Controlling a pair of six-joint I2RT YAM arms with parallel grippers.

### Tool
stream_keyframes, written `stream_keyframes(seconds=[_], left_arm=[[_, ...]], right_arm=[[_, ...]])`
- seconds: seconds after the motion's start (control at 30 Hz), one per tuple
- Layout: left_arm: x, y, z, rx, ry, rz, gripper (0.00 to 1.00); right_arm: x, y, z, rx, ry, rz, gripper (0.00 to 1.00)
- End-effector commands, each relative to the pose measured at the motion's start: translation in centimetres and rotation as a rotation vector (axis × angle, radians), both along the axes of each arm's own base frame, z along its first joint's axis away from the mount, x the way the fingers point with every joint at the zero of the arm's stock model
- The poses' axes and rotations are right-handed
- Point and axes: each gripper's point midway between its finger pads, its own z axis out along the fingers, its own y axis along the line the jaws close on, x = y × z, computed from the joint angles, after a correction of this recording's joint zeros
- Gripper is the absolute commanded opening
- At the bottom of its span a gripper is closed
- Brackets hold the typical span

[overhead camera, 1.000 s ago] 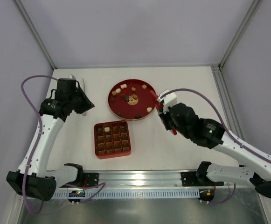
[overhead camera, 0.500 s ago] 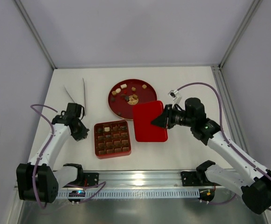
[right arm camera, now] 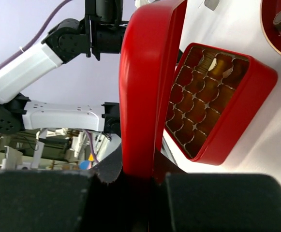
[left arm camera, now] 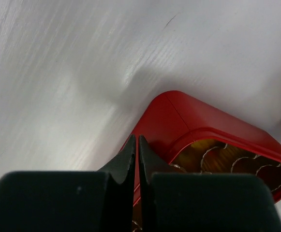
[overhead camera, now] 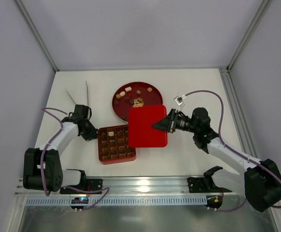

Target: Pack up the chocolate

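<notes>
lying in tray (overhead camera: 117, 159) beside left fingers (left arm camera: 126, 163): chocolate (overhead camera: 111, 133)

Gloss is seen on the red lid (right arm camera: 140, 96) and tray (left arm camera: 179, 116), shiny gold lining inside; the white table (left arm camera: 58, 58) is finely streaked and matt.

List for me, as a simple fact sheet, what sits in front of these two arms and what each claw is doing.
Tray: square, red, gridded, open; most cells empty, a few pieces in
Plate: round, red, beyond the tray
Chocolate: many loose pieces on the plate
Lid: flat red square, tilted, hanging over the tray's right side
Right gripper: clamped on the lid's edge
Left gripper: shut, tips at the tray's far-left corner
Packing: not finished
</notes>
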Motion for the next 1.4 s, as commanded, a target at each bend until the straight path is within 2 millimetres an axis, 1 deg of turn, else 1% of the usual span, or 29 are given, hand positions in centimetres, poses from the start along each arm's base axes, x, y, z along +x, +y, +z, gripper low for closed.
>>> stream_keyframes(seconds=[0.0, 0.1, 0.23, 0.3, 0.33, 0.4, 0.43, 0.5, 0.63, 0.7, 0.73, 0.8, 0.83, 0.9, 0.93, 1.03, 1.07, 1.1, 1.2, 1.27, 1.37], left_arm=[[1.9, -1.4, 0.5, -0.085, -0.072, -0.006, 0.00], [1.6, -2.3, 0.4, -0.139, -0.075, 0.009, 0.01], [1.2, -3.2, 0.2, -0.163, -0.084, 0.030, 0.00], [0.8, -3.6, -0.1, -0.169, -0.076, 0.049, 0.00], [0.8, -3.7, 0.1, -0.173, -0.084, 0.054, 0.00], [0.6, -3.9, 0.1, -0.177, -0.095, 0.075, 0.01], [0.6, -3.9, 0.4, -0.177, -0.109, 0.079, 0.01], [0.6, -4.1, 0.6, -0.174, -0.118, 0.079, 0.00], [1.1, -5.1, 1.1, -0.193, -0.130, 0.059, 0.00], [1.0, -5.9, 1.2, -0.197, -0.130, 0.045, 0.00], [1.1, -6.1, 1.4, -0.201, -0.135, 0.048, 0.01], [1.0, -6.7, 1.5, -0.204, -0.138, 0.040, 0.00], [1.0, -6.8, 1.4, -0.210, -0.137, 0.046, 0.01], [1.0, -6.9, 1.4, -0.213, -0.139, 0.048, 0.01], [0.9, -7.2, 1.5, -0.220, -0.141, 0.045, 0.00], [0.9, -7.6, 1.7, -0.228, -0.147, 0.035, 0.01], [0.8, -7.6, 1.6, -0.226, -0.146, 0.034, 0.00], [0.8, -7.6, 1.5, -0.225, -0.145, 0.032, 0.00], [0.8, -7.7, 1.7, -0.228, -0.149, 0.024, 0.00], [0.8, -7.7, 1.7, -0.226, -0.149, 0.021, 0.00], [0.7, -7.7, 1.7, -0.228, -0.150, 0.015, 0.00]], right_arm=[[-0.1, 0.3, 3.4, 0.142, -0.095, 0.032, 0.04], [0.2, 0.4, 2.8, 0.147, -0.081, 0.026, 0.04], [0.4, 0.6, 2.3, 0.161, -0.063, 0.027, 0.04], [0.4, 0.7, 1.4, 0.164, -0.025, 0.034, 0.04], [0.4, 0.7, 1.4, 0.175, -0.031, 0.037, 0.04], [0.5, 0.7, 0.5, 0.175, 0.003, 0.035, 0.04], [0.4, 0.8, 0.5, 0.183, -0.005, 0.036, 0.04], [0.5, 0.8, -0.1, 0.183, 0.011, 0.033, 0.04], [0.4, 0.9, -1.1, 0.186, 0.031, 0.037, 0.04], [0.3, 1.1, -1.1, 0.202, 0.038, 0.042, 0.04], [0.4, 1.2, -1.7, 0.200, 0.061, 0.042, 0.04], [0.3, 1.3, -1.6, 0.220, 0.053, 0.051, 0.04], [0.3, 1.3, -2.3, 0.221, 0.083, 0.048, 0.04], [0.2, 1.4, -2.4, 0.234, 0.080, 0.049, 0.04], [0.1, 1.5, -3.2, 0.230, 0.109, 0.050, 0.04], [-0.3, 1.7, -3.5, 0.253, 0.122, 0.057, 0.04], [-0.2, 1.8, -4.2, 0.251, 0.144, 0.056, 0.04], [-0.2, 1.8, -3.9, 0.270, 0.126, 0.059, 0.04], [-0.3, 1.9, -4.5, 0.297, 0.148, 0.069, 0.04], [-0.4, 2.1, -5.0, 0.288, 0.151, 0.071, 0.04], [-0.5, 2.1, -5.3, 0.279, 0.144, 0.075, 0.04]])
